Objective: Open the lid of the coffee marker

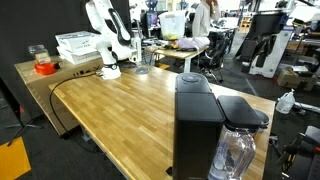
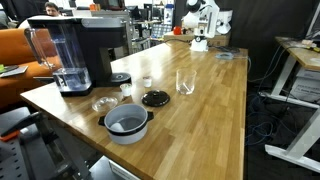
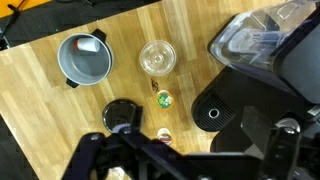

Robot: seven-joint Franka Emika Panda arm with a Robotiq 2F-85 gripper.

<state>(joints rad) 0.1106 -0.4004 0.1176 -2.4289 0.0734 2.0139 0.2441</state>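
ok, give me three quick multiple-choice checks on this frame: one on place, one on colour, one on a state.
1. The clear glass stands:
A) on a chair
B) on the wooden table
C) on the floor

2. The coffee machine casing is:
A) black
B) white
C) red

3. The gripper is:
A) shut on the glass
B) shut, empty
C) open, holding nothing

Answers:
1 B, the glass sits upright on bare wood in an exterior view.
2 A, its body is matte black in both exterior views.
3 C, the wrist view shows the gripper spread above the table with nothing in it.
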